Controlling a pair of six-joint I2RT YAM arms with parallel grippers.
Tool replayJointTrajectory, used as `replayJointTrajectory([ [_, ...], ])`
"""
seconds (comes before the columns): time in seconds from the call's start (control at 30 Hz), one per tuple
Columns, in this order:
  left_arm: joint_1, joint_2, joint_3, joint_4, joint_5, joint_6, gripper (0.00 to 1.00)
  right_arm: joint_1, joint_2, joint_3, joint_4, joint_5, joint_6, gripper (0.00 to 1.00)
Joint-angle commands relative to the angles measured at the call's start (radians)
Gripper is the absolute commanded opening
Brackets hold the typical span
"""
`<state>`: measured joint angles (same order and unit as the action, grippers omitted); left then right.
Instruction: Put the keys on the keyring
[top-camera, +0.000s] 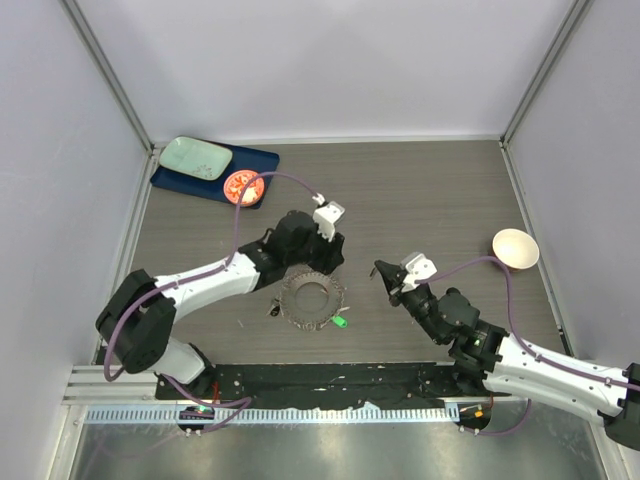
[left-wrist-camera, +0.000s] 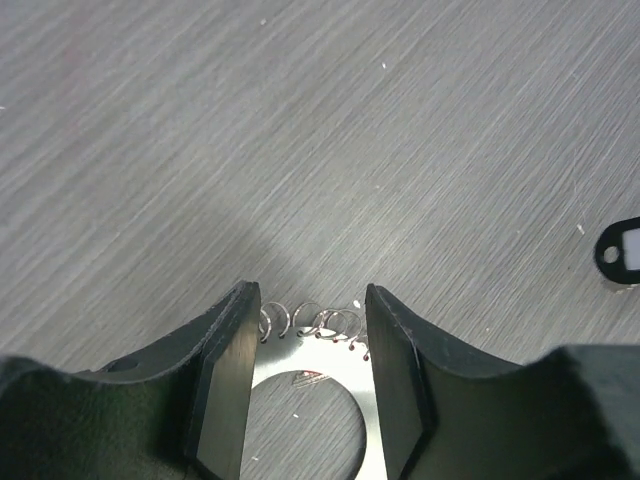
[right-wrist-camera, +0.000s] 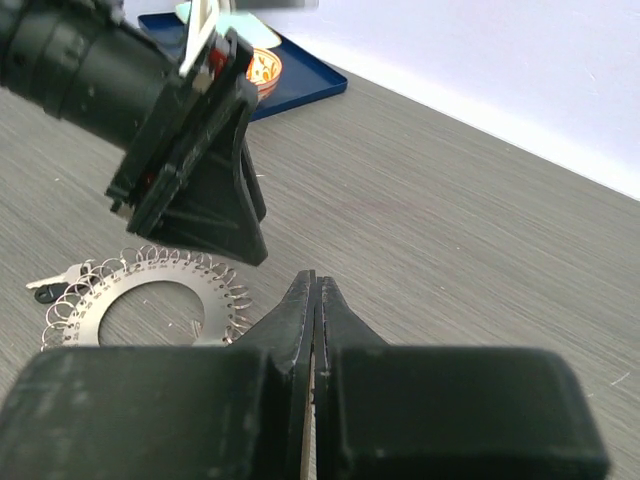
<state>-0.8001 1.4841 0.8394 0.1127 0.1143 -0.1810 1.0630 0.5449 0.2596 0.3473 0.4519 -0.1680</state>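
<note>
The keyring (top-camera: 312, 300) lies flat at mid table, a metal disc with a round hole and a fringe of wire loops. My left gripper (top-camera: 322, 262) hangs over its far rim. In the left wrist view that gripper (left-wrist-camera: 308, 302) is open, its fingers (left-wrist-camera: 225, 380) standing either side of the keyring's rim and loops (left-wrist-camera: 320, 322). A green key (top-camera: 340, 321) lies at the ring's near right edge. A black key tag (left-wrist-camera: 620, 250) is held up in my right gripper, and a black-headed key (right-wrist-camera: 48, 285) rests beside the keyring (right-wrist-camera: 150, 300). My right gripper (right-wrist-camera: 315, 285) is shut on the tag, right of the ring (top-camera: 381, 270).
A blue tray (top-camera: 215, 172) at the back left carries a pale green plate (top-camera: 195, 157) and an orange-red dish (top-camera: 242, 186). A cream bowl (top-camera: 515, 248) stands at the right edge. Frame posts and walls close in the table on three sides.
</note>
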Motion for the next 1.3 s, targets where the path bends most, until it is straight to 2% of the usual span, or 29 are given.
replayJointTrajectory([
  [0.0,-0.017,0.036,0.179,-0.396,-0.025,0.021,0.51,0.003,-0.029,-0.003,0.058,0.103,0.041,0.01],
  [0.17,-0.085,0.171,0.322,-0.596,-0.134,0.061,0.54,0.003,-0.069,-0.02,0.052,0.258,0.077,0.01],
  [0.43,-0.131,0.303,0.487,-0.722,-0.192,0.146,0.5,0.003,-0.1,-0.031,0.042,0.338,0.101,0.01],
  [0.63,-0.156,0.378,0.556,-0.765,-0.254,0.172,0.42,0.003,-0.094,-0.029,0.042,0.33,0.097,0.01],
  [0.9,-0.183,0.439,0.607,-0.768,-0.268,0.207,0.32,0.003,-0.08,-0.028,0.048,0.323,0.094,0.01],
  [1.27,-0.197,0.489,0.63,-0.762,-0.278,0.219,0.26,0.003,-0.066,-0.025,0.051,0.311,0.093,0.01],
])
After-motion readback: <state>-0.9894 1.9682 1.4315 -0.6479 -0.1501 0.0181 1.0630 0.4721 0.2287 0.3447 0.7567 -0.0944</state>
